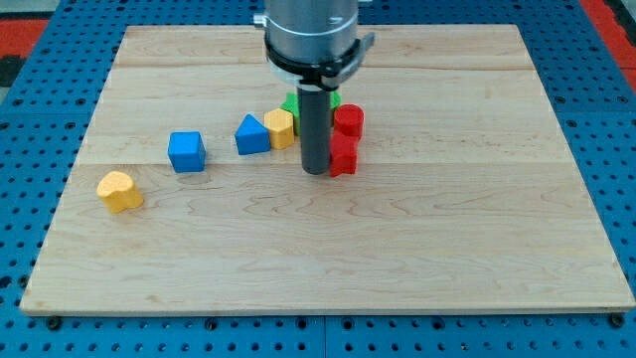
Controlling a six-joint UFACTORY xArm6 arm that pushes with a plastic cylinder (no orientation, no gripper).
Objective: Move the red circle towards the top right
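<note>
The red circle (349, 120) sits near the board's middle, just right of my rod. A second red block (344, 156), shape unclear, lies directly below it and touches it. My tip (315, 171) rests on the board right against the left side of that lower red block, below and left of the red circle. The rod hides part of the blocks behind it.
A green block (291, 102) peeks out behind the rod. A yellow block (280, 127) and a blue triangle (252, 134) lie left of the rod. A blue cube (187, 151) and a yellow heart (119, 191) lie further left on the wooden board (447, 229).
</note>
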